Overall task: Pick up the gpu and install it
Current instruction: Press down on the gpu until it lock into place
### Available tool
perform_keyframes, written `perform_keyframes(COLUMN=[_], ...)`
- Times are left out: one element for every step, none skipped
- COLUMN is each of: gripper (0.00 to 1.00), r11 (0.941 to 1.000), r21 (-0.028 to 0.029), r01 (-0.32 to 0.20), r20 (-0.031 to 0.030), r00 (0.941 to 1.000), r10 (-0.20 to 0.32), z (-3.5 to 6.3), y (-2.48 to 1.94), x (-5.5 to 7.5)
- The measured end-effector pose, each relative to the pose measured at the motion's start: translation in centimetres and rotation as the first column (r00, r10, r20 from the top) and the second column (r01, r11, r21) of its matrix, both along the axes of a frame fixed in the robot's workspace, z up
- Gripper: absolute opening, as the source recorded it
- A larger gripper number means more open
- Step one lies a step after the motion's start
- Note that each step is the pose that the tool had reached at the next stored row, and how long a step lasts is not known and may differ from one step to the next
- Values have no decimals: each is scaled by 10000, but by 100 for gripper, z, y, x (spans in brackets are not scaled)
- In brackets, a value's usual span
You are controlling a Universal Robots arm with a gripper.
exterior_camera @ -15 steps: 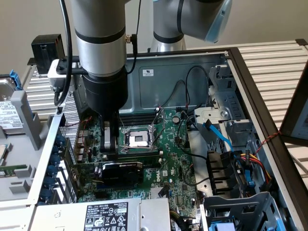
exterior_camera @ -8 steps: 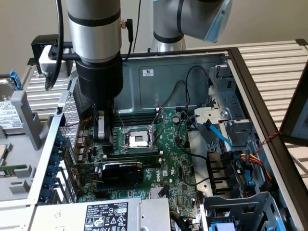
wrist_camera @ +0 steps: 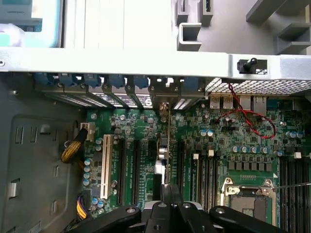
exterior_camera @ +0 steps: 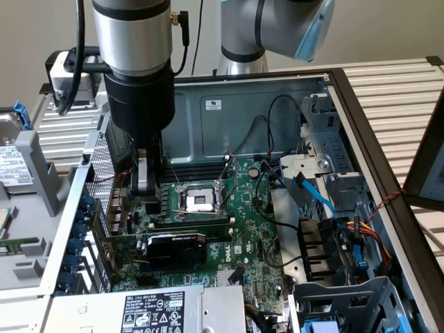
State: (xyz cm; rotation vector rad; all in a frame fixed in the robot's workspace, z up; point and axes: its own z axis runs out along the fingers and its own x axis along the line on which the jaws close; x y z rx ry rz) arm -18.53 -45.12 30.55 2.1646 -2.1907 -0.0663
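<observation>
1. Upright in a slot of the motherboard, near the exterior view's lower left, stands the gpu point(exterior_camera: 173, 248), one small green circuit card with a black rectangular fan shroud. In the wrist view it shows edge-on as a thin line point(wrist_camera: 165, 145) running from the slot brackets toward the claw.
2. Above the card hangs the single black two-fingered gripper point(exterior_camera: 147, 201). In the exterior view its tip sits apart from the card's upper edge.
3. In the wrist view the gripper point(wrist_camera: 168, 194) looks clenched, its fingers drawn together. I can make out nothing held between them, and they line up with the card's edge.
4. Beneath both lies one large green motherboard point(exterior_camera: 250, 229) point(wrist_camera: 141, 121).
5. On it sits one square silver CPU socket point(exterior_camera: 200, 201) point(wrist_camera: 248, 201), just beside the gripper in the exterior view.
6. One long white expansion slot point(wrist_camera: 104, 165) lies a few slots away from the card.
7. One thin red wire point(wrist_camera: 248, 119) loops over the board near the rear ports.
8. Around everything is one open grey metal computer case point(exterior_camera: 229, 104).
9. One flat blue cable point(exterior_camera: 316, 194) runs down at the exterior view's right.
10. One silver power supply with a black label point(exterior_camera: 152, 309) sits at the near edge.
</observation>
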Motion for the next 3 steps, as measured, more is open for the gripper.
perform_keyframes(gripper=[11,11,11], r11=[10000,10000,10000], r21=[1,1,1], r01=[0,0,0], r20=[0,1,1], r00=[10000,10000,10000], r10=[0,0,0], z=[0,1,2], y=[0,0,0], x=[0,0,0])
